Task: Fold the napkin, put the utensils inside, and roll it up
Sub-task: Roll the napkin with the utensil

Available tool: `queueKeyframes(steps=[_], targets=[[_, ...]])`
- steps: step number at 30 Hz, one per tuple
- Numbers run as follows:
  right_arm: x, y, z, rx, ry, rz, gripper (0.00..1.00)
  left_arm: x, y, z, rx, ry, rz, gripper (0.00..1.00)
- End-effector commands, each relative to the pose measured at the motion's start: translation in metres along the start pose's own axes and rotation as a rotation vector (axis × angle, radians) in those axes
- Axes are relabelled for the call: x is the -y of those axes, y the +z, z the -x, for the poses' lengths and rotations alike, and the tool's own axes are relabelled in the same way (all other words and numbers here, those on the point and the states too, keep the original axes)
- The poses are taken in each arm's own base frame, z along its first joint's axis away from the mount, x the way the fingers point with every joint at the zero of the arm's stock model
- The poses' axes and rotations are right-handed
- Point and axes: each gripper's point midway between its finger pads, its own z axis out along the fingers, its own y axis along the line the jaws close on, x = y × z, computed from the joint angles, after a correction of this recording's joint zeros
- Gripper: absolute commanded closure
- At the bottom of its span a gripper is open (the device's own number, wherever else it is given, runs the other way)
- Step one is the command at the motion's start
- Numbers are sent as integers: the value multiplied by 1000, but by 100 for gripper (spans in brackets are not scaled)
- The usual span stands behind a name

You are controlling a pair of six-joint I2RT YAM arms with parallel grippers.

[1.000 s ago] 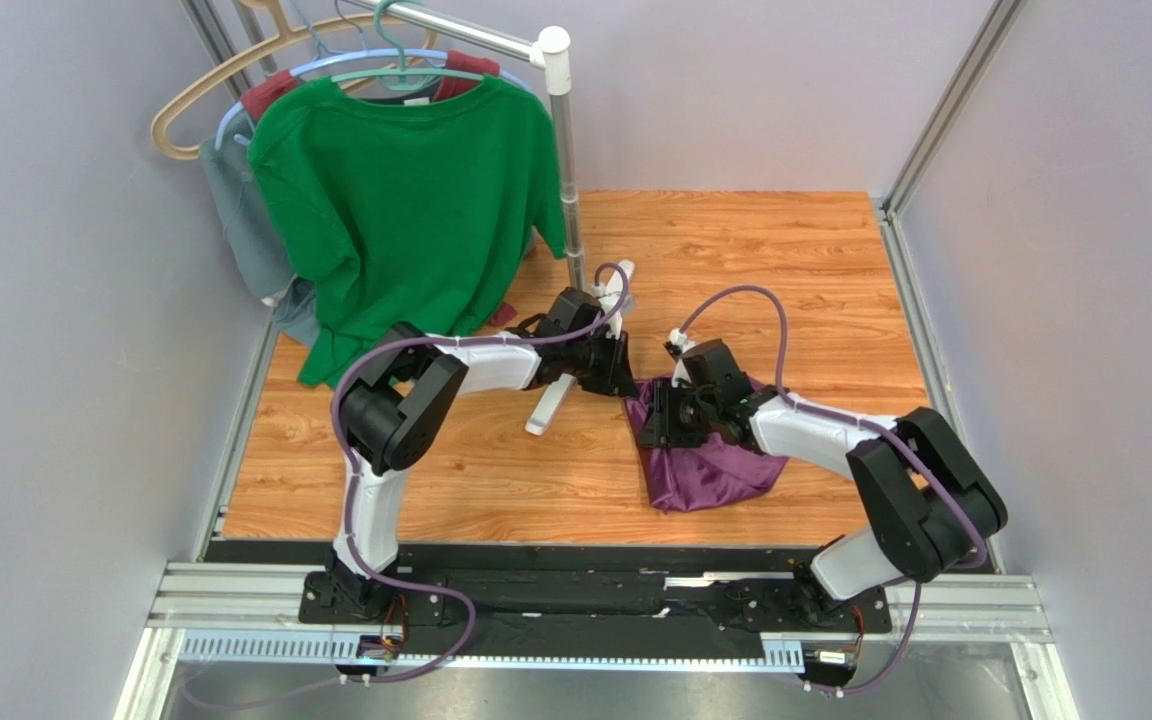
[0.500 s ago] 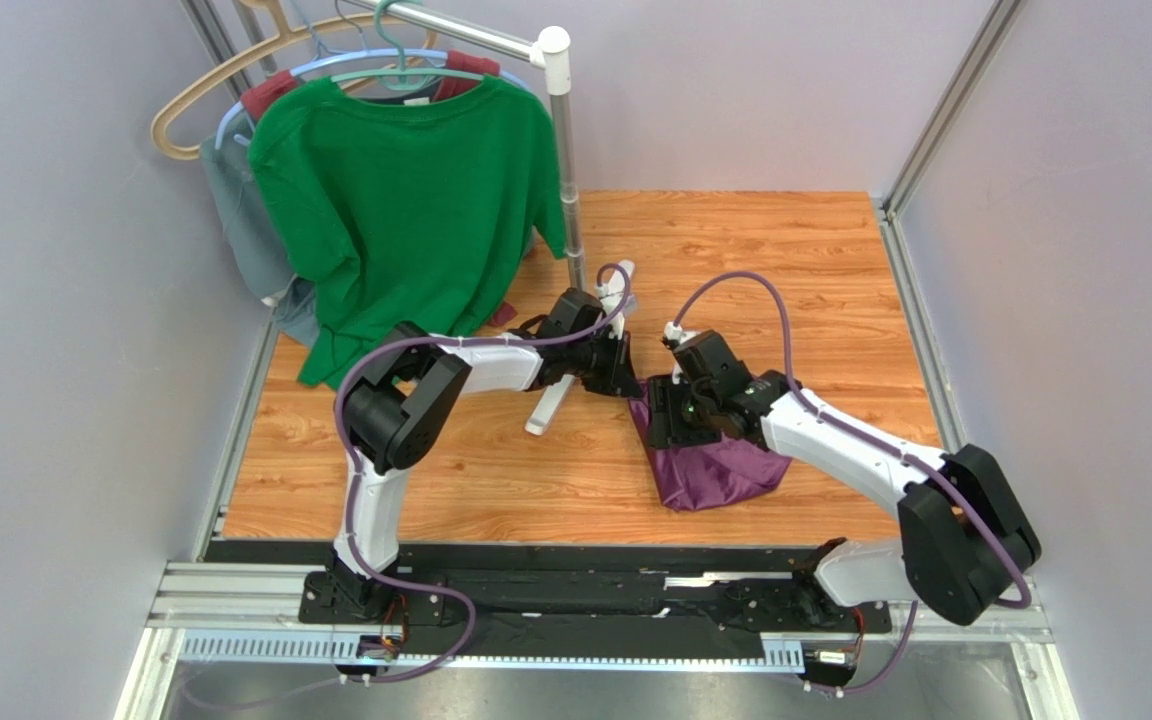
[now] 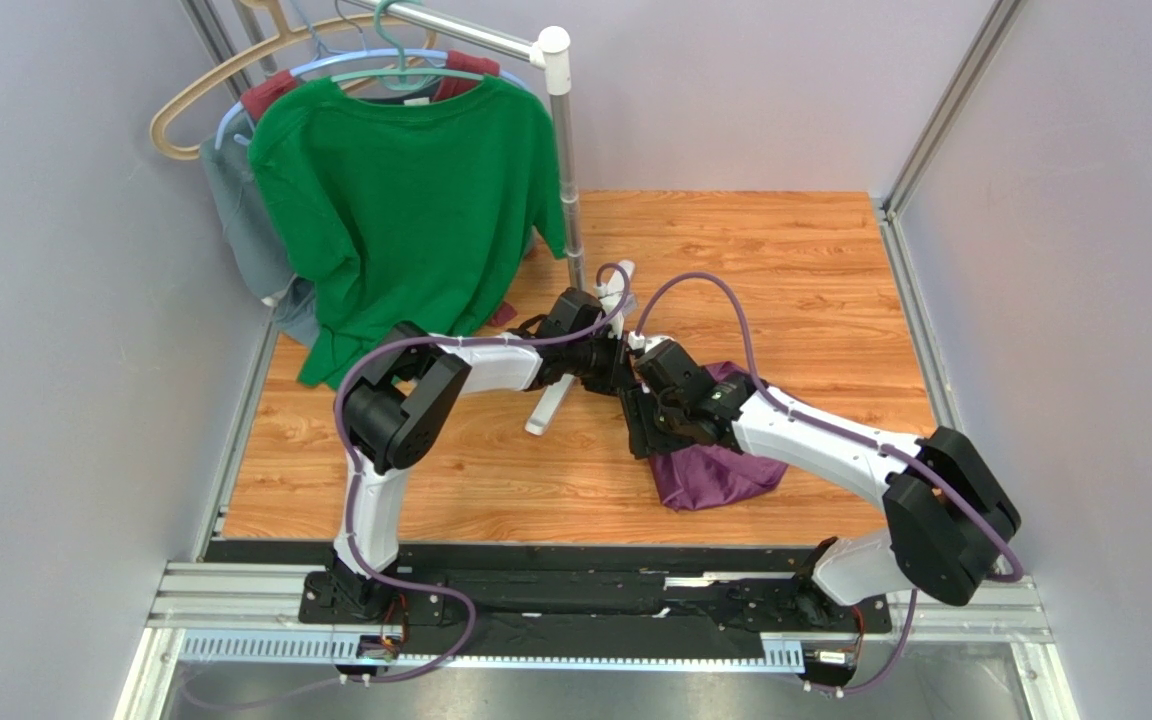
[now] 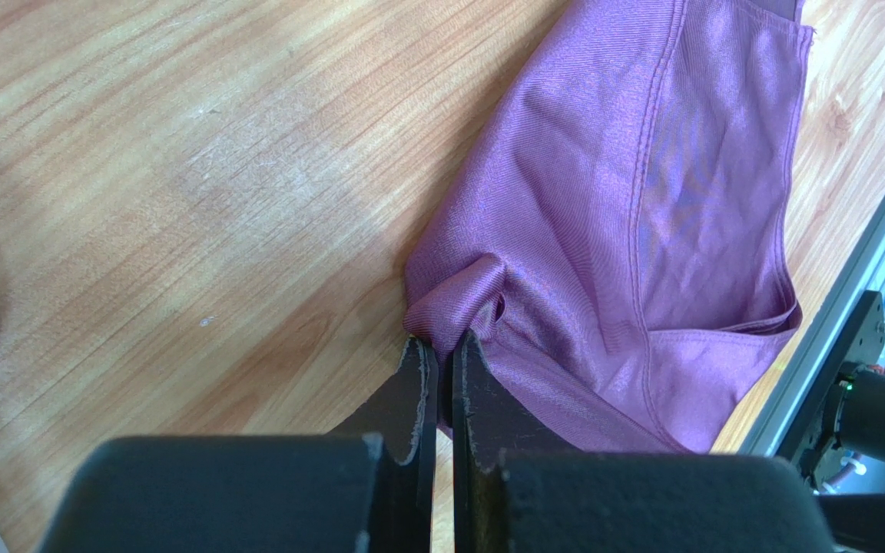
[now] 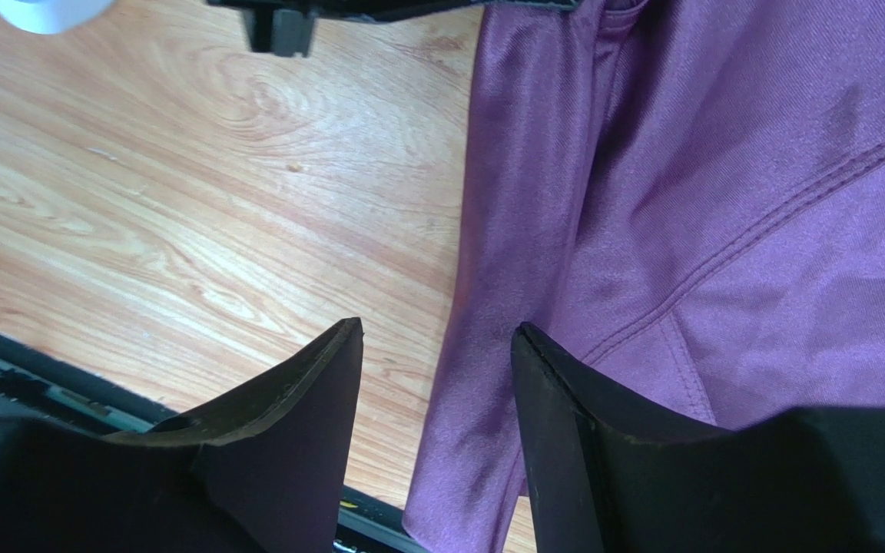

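Note:
The dark purple napkin (image 3: 710,468) lies bunched on the wooden table, right of centre. It fills much of the left wrist view (image 4: 643,219) and the right wrist view (image 5: 701,230). My left gripper (image 4: 441,342) is shut on a small fold at the napkin's far left corner; in the top view it (image 3: 624,378) sits at the napkin's upper left. My right gripper (image 5: 433,334) is open, jaws apart over the napkin's left edge, holding nothing; in the top view it (image 3: 648,435) is just below the left one. No spoon shows in any view.
A green T-shirt (image 3: 402,210) hangs on a rack with a white pole (image 3: 564,150) at the back left, with grey and maroon garments behind it. A white cylinder (image 3: 549,405) lies left of the grippers. The table's metal edge rail (image 4: 851,277) runs close beyond the napkin.
My right arm has swung its wrist left, so the right gripper now sits over the napkin's left edge, close under the left gripper. The left arm has stayed put.

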Motion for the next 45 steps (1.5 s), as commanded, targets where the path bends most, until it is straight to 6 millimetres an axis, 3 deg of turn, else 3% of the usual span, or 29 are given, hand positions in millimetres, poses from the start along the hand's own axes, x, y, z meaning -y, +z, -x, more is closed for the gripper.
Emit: queueKeyframes(steps=[1, 23, 28, 30, 36, 38, 40, 45], targets=[[0, 3, 13, 36, -22, -25, 47, 10, 0, 17, 35, 14, -29, 100], [19, 44, -29, -99, 19, -115, 58, 11, 0, 17, 34, 16, -37, 100], [25, 49, -43, -130, 60, -142, 70, 18, -3, 19, 39, 19, -63, 100], [28, 50, -52, -147, 82, -148, 77, 23, -6, 22, 50, 23, -81, 93], [25, 50, -68, -157, 135, -102, 93, 41, -24, 39, 101, 37, -108, 49], [19, 49, -68, -149, 156, -56, 96, 45, -28, 41, 111, 44, -112, 40], [14, 49, -74, -160, 175, -4, 98, 49, -35, 45, 127, 53, -116, 34], [7, 46, -74, -134, 218, 89, 100, 55, -47, 49, 158, 81, -120, 31]])
